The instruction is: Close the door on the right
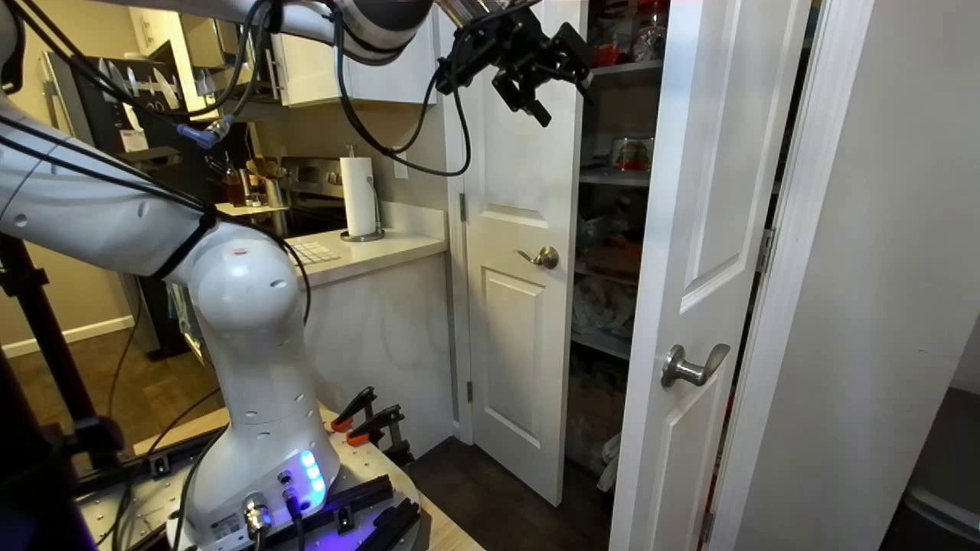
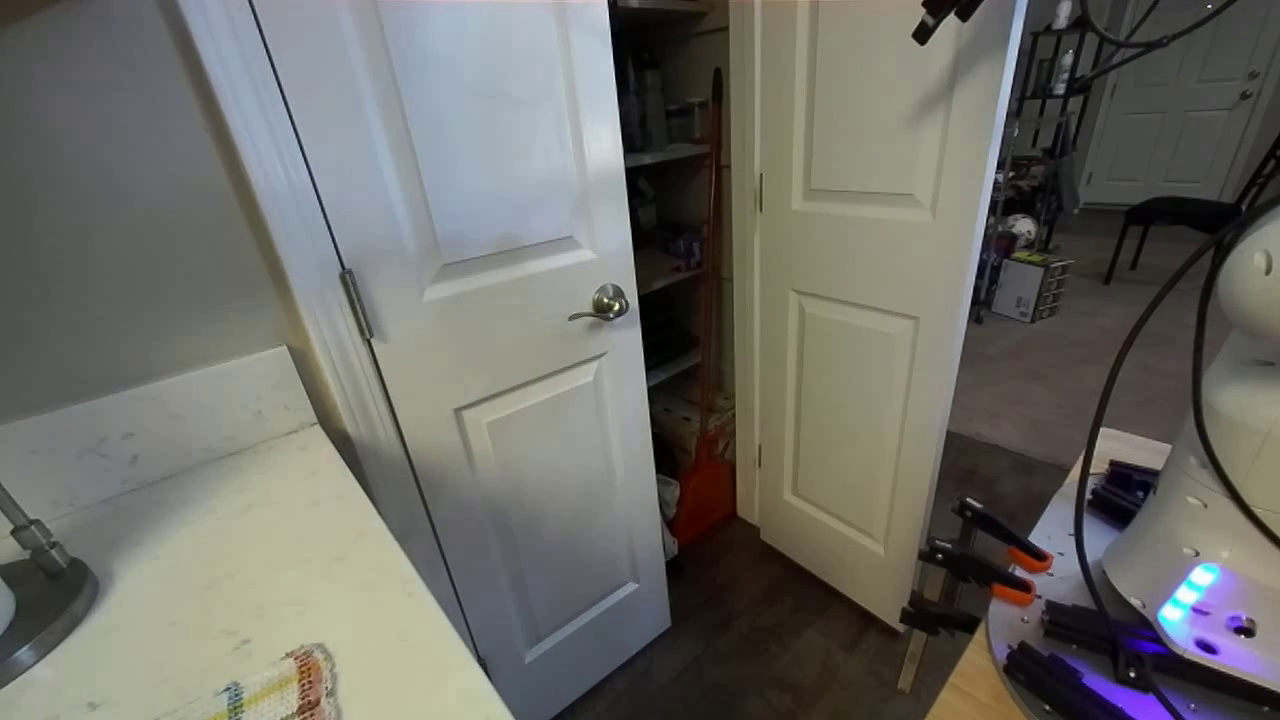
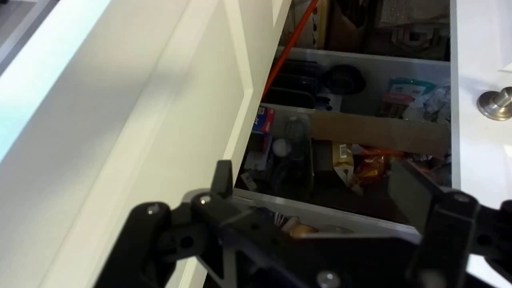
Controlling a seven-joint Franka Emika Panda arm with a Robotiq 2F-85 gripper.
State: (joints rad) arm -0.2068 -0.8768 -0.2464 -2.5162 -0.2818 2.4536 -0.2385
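The door (image 1: 712, 153) on the right is white with recessed panels and stands swung open. Its silver lever handle (image 1: 693, 366) is near its left edge. The handleless inner face of the door shows in an exterior view (image 2: 860, 250) and on the left of the upside-down wrist view (image 3: 160, 100). My gripper (image 1: 559, 93) is high up, on the inner side of this door; its tips show in an exterior view (image 2: 943, 22). In the wrist view the fingers (image 3: 316, 184) are wide apart with nothing between them. Contact with the door cannot be told.
The matching left door (image 1: 509, 321) also stands partly open, with its lever (image 1: 545, 258) near its right edge. Pantry shelves (image 1: 616, 177) and an orange broom (image 2: 705, 490) show between the doors. A counter (image 2: 200, 540) adjoins the left door. Clamps (image 2: 960, 565) stick out from the robot's table.
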